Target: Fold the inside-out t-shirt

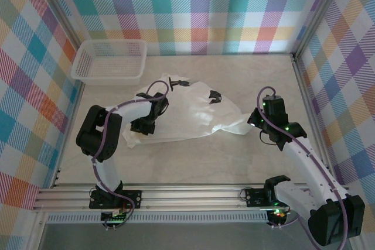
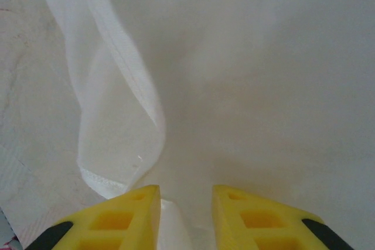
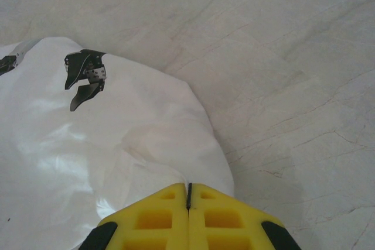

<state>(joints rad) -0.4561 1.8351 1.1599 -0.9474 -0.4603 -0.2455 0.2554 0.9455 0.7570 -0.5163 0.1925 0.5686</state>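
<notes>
T-shirt (image 1: 187,112), white, inside-out: crumpled mid-counter (image 1: 234,156); left hand (image 2: 186,194) half-apart astride its hem fold (image 2: 102,181), hold not discernible; right hand (image 3: 188,190) pressed together at its right edge; advise spreading flat, hems squared, before folding.

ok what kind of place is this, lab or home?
Looks like a lab robot test cell: left arm and right arm bolted to an aluminium rail, a tabletop boxed in by plaid panels, and a t-shirt as the workpiece.
</notes>
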